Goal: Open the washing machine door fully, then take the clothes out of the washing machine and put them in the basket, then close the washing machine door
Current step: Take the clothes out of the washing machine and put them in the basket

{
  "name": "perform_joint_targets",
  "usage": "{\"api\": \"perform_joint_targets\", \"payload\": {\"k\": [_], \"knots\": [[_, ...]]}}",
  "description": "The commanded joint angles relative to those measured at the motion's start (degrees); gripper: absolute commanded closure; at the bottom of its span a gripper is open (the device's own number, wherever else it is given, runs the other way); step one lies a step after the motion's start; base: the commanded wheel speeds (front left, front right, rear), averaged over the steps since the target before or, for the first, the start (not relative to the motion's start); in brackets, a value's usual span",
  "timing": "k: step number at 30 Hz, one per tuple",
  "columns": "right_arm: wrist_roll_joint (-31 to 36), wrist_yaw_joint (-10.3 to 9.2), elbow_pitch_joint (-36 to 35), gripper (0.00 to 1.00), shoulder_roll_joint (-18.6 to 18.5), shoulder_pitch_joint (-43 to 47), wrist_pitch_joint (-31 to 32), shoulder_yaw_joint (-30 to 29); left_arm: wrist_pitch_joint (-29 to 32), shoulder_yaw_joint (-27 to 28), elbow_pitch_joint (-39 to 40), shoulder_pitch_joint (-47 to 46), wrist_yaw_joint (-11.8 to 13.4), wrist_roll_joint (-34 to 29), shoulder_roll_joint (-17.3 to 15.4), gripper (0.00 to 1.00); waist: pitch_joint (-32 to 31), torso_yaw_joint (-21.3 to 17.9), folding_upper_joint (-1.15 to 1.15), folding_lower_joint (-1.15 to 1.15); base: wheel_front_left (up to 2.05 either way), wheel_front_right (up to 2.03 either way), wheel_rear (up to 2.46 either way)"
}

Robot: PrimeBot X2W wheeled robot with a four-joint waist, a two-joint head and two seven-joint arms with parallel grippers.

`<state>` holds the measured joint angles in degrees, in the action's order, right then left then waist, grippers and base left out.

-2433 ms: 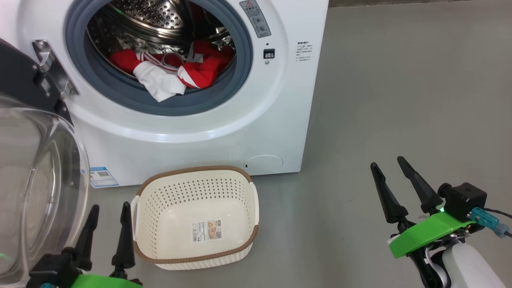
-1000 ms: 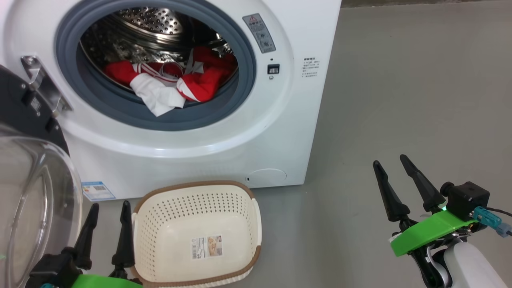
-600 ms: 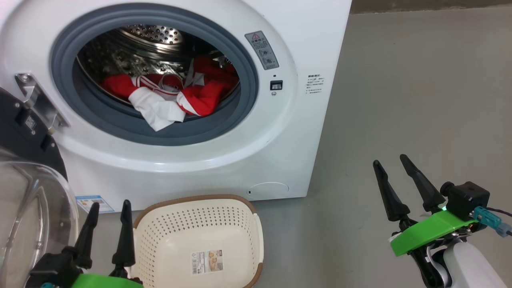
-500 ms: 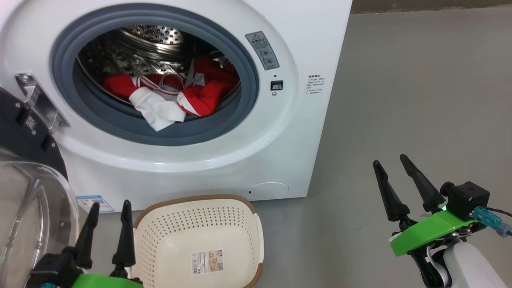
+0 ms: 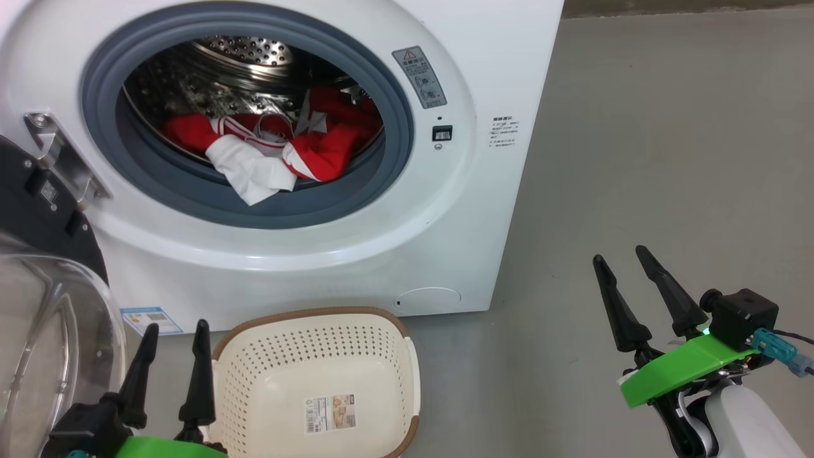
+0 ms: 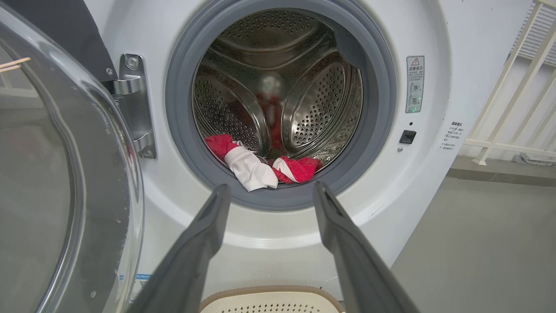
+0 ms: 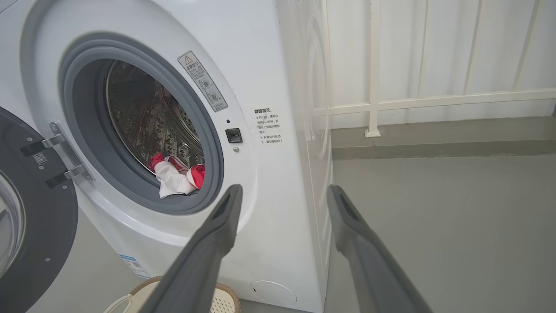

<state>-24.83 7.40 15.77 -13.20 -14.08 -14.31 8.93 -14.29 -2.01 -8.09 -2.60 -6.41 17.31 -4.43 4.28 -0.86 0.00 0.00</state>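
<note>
The washing machine fills the head view from 9 to 1 o'clock. The washing machine door hangs swung out on its hinge at 9 o'clock of the opening, its glass bowl bulging toward the camera. The clothes, red with white parts, lie heaped at 6 o'clock of the drum, with a white piece draped onto the grey gasket. There may be two or three garments; the tangle hides the count. The basket stands on the floor at 6 o'clock of the machine, just before its front, with a paper label on its bottom. The left gripper hovers at 7 o'clock, between the door glass and the basket, fingers wide and holding nothing. The right gripper hovers at 4 o'clock over the floor, well apart from the machine, fingers likewise wide and holding nothing.
</note>
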Motion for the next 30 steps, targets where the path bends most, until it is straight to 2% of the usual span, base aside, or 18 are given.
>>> {"api": "perform_joint_targets", "payload": {"k": [1, 30], "knots": [[0.1, 0.09, -1.5, 0.0, -0.5, -1.0, -0.7, 1.2, -0.7, 2.2, 1.2, -1.9, -0.6, -0.4, -0.7, 0.0, 0.0, 0.0, 0.0, 0.0, 0.0, 0.0, 0.0], [0.4, 0.09, -1.6, 0.0, -0.7, -1.2, -0.7, 1.5, -0.7, 2.4, 1.2, -2.1, -0.9, -1.0, -0.4, 0.0, 0.9, 0.0, 0.0, 0.0, 0.0, 0.0, 0.0]]}}
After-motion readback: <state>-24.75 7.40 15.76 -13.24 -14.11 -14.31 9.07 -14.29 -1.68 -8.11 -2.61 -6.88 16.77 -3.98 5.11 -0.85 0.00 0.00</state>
